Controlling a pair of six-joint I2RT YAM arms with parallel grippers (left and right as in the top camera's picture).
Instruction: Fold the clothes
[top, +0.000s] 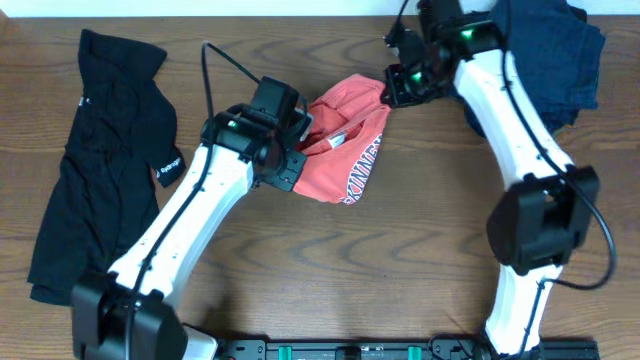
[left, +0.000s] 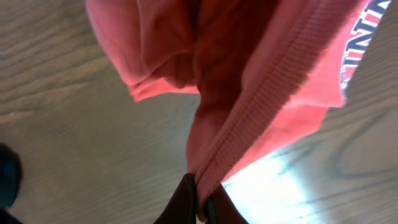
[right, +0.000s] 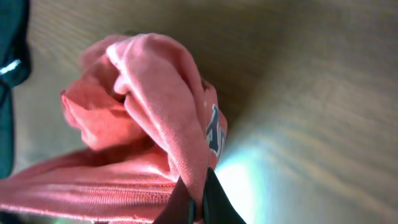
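A coral-red shirt (top: 350, 150) with dark lettering hangs bunched between my two grippers above the middle of the wooden table. My left gripper (top: 297, 150) is shut on its ribbed hem, seen in the left wrist view (left: 200, 198) with the shirt (left: 249, 74) hanging from it. My right gripper (top: 392, 88) is shut on another edge, seen in the right wrist view (right: 198, 202) with the shirt (right: 149, 106) bunched before it.
A black garment (top: 95, 160) lies spread at the left of the table. A dark navy garment (top: 545, 60) is heaped at the back right, behind the right arm. Bare wooden table (top: 380, 270) lies in front.
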